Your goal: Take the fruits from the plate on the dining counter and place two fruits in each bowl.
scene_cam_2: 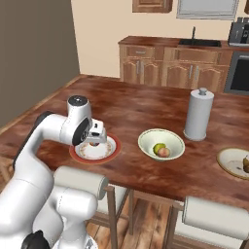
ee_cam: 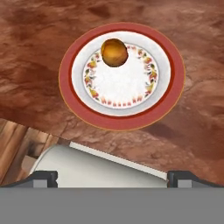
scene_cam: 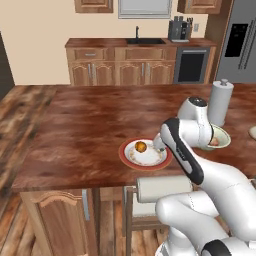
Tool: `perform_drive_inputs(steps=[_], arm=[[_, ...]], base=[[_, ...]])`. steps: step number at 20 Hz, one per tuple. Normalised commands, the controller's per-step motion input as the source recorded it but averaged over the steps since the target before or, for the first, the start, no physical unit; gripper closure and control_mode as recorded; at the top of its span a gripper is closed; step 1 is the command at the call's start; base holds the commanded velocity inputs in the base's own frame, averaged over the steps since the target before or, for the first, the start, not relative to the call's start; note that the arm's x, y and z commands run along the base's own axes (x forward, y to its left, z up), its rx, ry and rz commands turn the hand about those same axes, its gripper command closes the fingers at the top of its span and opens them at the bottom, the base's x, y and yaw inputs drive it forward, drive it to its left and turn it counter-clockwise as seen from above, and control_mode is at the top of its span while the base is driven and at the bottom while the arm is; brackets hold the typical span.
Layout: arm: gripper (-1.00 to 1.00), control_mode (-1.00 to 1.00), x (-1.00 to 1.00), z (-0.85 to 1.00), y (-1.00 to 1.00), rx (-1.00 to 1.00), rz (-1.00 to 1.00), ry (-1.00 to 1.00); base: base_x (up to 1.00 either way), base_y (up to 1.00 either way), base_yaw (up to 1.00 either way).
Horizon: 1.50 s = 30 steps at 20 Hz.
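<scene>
One orange fruit [ee_cam: 114, 52] lies on the far side of the red-rimmed plate [ee_cam: 122, 118], which sits on the dark wood dining counter [scene_cam: 85, 125]. My gripper [ee_cam: 112, 179] hovers above the plate's near edge, open, with nothing between its fingertips [ee_cam: 43, 178]. From the right base view the hand [scene_cam_2: 96, 137] covers part of the plate [scene_cam_2: 109, 150]. The deep cream bowl [scene_cam_2: 146, 138] holds a yellow-green fruit [scene_cam_2: 158, 148] and a pinkish red fruit [scene_cam_2: 165, 152]. At the right edge, the tan-rimmed bowl [scene_cam_2: 228, 163] holds a dark brown fruit [scene_cam_2: 246, 164].
A tall grey paper-towel canister [scene_cam_2: 198, 114] stands just behind the cream bowl. White-backed stools [scene_cam: 164, 189] are tucked under the counter's near edge, right below the plate. A kitchen counter with a sink [scene_cam: 145, 41] runs along the back wall.
</scene>
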Motion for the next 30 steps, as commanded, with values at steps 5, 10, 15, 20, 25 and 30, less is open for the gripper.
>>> perform_drive_inputs(steps=[5,10,15,20,25,30], arm=[[-1.00,-1.00,0.81,0.06,0.27,0.00,0.07,-0.04],[-1.00,-1.00,1.00,0.13,0.50,-0.09,0.02,0.09],[-1.00,-1.00,0.91,-0.02,0.23,-0.14,0.00,0.35],[-1.00,-1.00,0.35,-0.47,-0.24,-0.01,0.00,0.25],[-1.00,-1.00,0.00,-0.51,-0.05,0.07,0.00,0.01],[-1.00,-1.00,0.03,-0.37,0.00,0.04,0.00,0.00]], base=[[0.00,0.00,0.00],[0.00,0.00,0.00],[0.00,0.00,0.00],[0.00,0.00,0.00],[0.00,0.00,0.00],[0.00,0.00,0.00]])
